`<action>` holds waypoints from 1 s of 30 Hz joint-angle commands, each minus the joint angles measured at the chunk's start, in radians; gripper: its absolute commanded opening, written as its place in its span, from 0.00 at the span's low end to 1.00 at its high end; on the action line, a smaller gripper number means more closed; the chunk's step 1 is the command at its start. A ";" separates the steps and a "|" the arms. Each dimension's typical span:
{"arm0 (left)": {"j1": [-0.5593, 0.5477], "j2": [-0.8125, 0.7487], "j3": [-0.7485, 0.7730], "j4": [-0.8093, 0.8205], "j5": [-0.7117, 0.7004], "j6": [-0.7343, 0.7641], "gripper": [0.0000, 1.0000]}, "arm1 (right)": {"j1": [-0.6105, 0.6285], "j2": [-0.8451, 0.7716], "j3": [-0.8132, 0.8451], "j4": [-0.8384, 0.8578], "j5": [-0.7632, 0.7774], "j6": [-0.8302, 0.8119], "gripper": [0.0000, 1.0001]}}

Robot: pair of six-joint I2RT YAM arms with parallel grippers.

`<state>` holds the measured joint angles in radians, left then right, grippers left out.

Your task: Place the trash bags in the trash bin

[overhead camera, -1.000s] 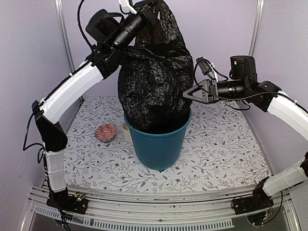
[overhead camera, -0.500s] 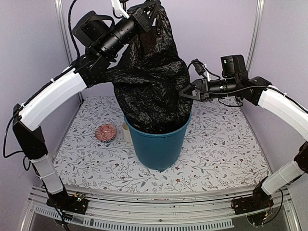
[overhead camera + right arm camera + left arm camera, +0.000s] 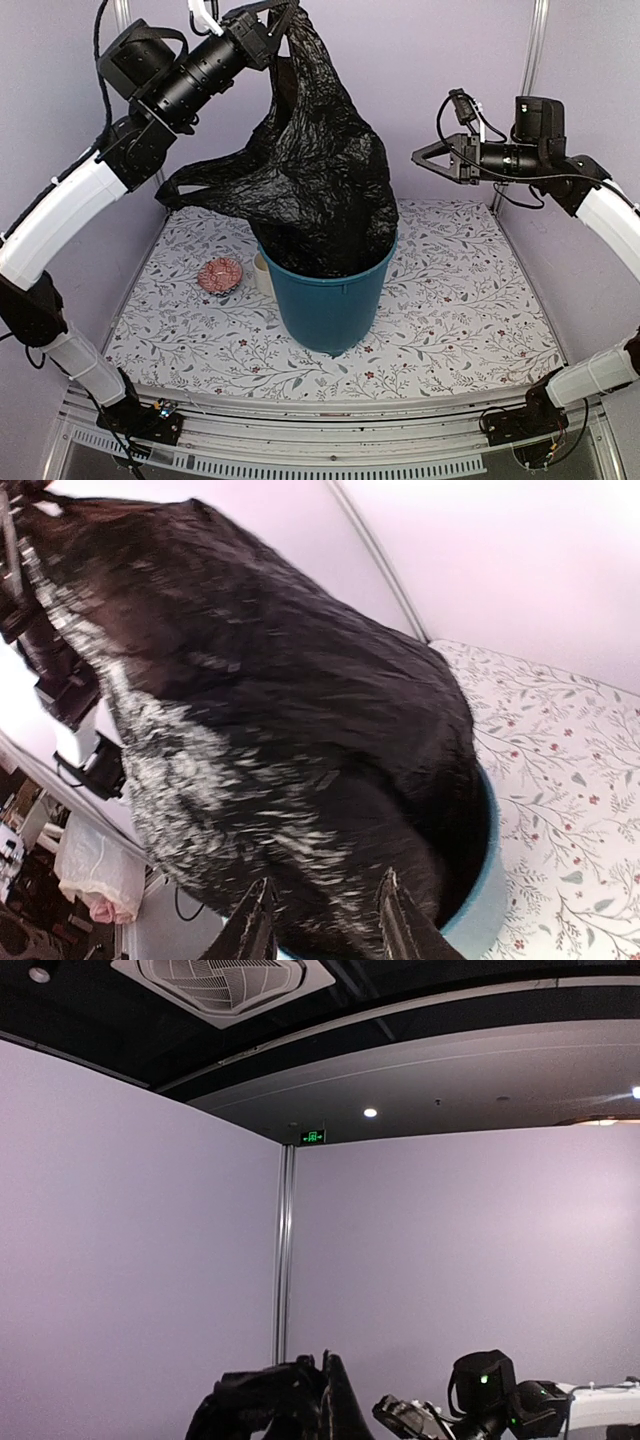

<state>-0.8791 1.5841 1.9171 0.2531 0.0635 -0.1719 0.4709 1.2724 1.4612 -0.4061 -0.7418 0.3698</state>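
Note:
The black crinkly trash bag (image 3: pixel 320 190) hangs stretched from high up, and its lower part sits inside the teal trash bin (image 3: pixel 330 305) at the table's middle. My left gripper (image 3: pixel 278 18) is shut on the bag's top near the upper edge of the top view. In the left wrist view the gripper (image 3: pixel 326 1390) shows only as dark tips with bunched bag (image 3: pixel 255 1405) beside them. My right gripper (image 3: pixel 425 158) is open in the air to the right of the bag, apart from it. The right wrist view shows the gripper (image 3: pixel 325 920), the bag (image 3: pixel 280 710) and the bin's rim (image 3: pixel 492 880).
A small pink dish (image 3: pixel 220 273) and a cream mug (image 3: pixel 262 272) stand on the floral cloth (image 3: pixel 450 300) just left of the bin. Metal frame posts (image 3: pixel 533 60) and lilac walls close in the back and sides.
My left arm has swung left, pulling the bag's top that way, and a flap now spreads to the left. My right gripper has drawn back right and up, off the bag.

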 commanded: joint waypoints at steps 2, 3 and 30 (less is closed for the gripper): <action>-0.013 -0.046 -0.104 -0.056 0.030 -0.043 0.00 | -0.019 0.172 0.079 -0.039 0.110 0.070 0.33; -0.014 -0.052 -0.123 -0.048 0.030 -0.050 0.00 | -0.017 0.197 0.090 -0.042 0.106 0.074 0.33; -0.014 -0.034 -0.273 -0.007 0.009 -0.070 0.00 | 0.029 0.214 0.142 -0.141 0.187 0.030 0.37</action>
<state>-0.8856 1.5326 1.6646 0.2131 0.0559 -0.2207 0.5640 1.5742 1.6222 -0.5343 -0.5861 0.4007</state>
